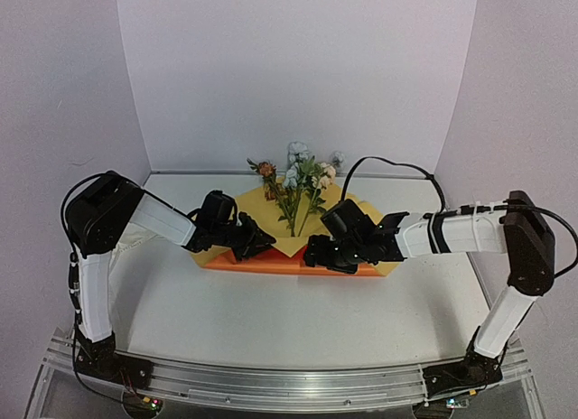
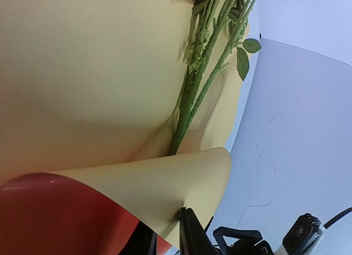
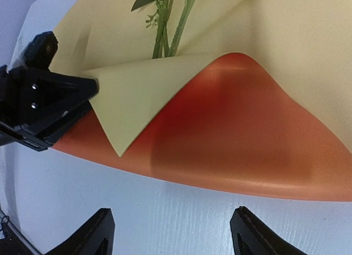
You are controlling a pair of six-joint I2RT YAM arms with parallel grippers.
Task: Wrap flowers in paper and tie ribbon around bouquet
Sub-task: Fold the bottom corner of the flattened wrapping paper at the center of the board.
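The paper point(image 1: 257, 202) is spread at the centre of the surface point(image 1: 271, 329) with its yellow-tan face up. Its near edge is folded back, so an orange band is shown along its lower side. The flowers point(image 1: 302, 180) are laid on it, with stems pointed toward the fold and blossoms toward the upper middle of the frame.

The left tool point(image 1: 256, 245) is set narrow at the left end of the flap, whose edge is seen between its fingers point(image 2: 190, 238). Whether the flap is actually gripped cannot be told. The right tool point(image 1: 318, 254) is held wide and empty just before the fold, right of centre.

The step in hand is judged to be the bringing of the flap over the stems. It should be rolled low and snug, with the stems kept centred. The thin sheet should be drawn evenly from both ends so that no crease or tear is caused.
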